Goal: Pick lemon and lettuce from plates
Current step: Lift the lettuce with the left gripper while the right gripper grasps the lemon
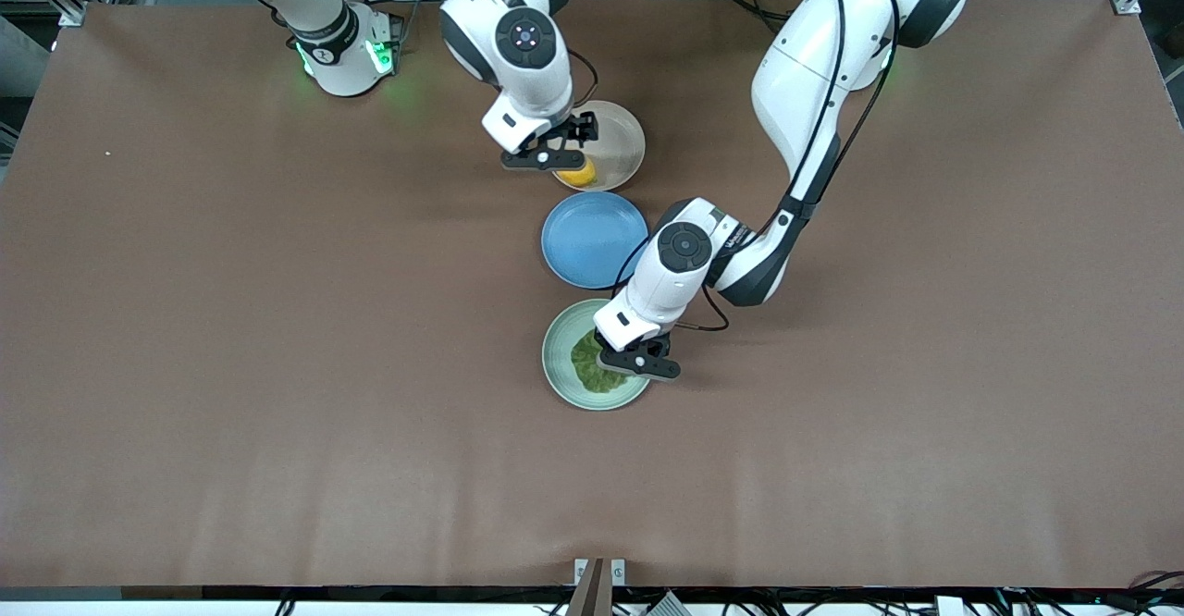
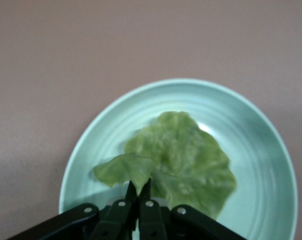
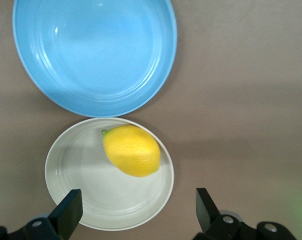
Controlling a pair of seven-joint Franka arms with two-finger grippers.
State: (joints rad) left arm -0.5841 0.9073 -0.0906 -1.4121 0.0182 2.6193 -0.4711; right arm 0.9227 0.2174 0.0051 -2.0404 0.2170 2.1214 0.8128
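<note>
The yellow lemon (image 1: 579,175) lies on the beige plate (image 1: 622,135), at its edge nearest the blue plate. My right gripper (image 1: 557,147) hangs open above that plate; in the right wrist view the gripper (image 3: 137,210) is empty, and the lemon (image 3: 132,150) lies on the plate (image 3: 81,200) ahead of the fingertips. The green lettuce (image 1: 595,368) lies on the mint green plate (image 1: 558,383). My left gripper (image 1: 636,363) is low over that plate. In the left wrist view my left gripper (image 2: 139,186) is shut on the edge of the lettuce (image 2: 186,155), over the plate (image 2: 271,150).
An empty blue plate (image 1: 592,239) sits between the two plates, also seen in the right wrist view (image 3: 91,50). The brown table (image 1: 277,366) spreads wide around the three plates.
</note>
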